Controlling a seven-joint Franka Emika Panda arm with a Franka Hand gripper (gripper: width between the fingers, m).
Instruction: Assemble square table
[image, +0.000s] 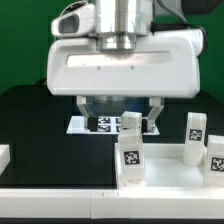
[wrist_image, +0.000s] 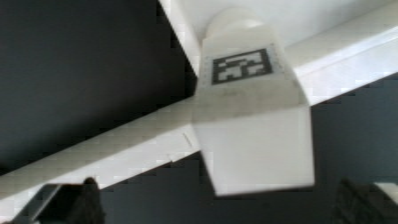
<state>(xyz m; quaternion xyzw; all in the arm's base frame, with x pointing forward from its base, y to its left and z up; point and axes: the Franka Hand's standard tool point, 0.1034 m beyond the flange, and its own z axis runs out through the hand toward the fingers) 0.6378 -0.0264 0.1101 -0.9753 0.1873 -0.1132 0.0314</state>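
Below my wide-spread, empty jaws (wrist_image: 199, 203) stands a leg (wrist_image: 254, 110), upright against the desk's white rail (wrist_image: 107, 155). It looks light, rigid, smooth plastic; I'd pinch its flat sides.

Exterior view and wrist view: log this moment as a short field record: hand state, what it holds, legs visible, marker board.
hand: hand open, fingers apart above the black table
held: nothing between the fingers
legs, exterior view: three tagged white legs upright in the foreground: centre leg, right leg, edge leg
wrist view: one tagged leg below the hand, against a white rail
marker board: marker board flat behind the fingers
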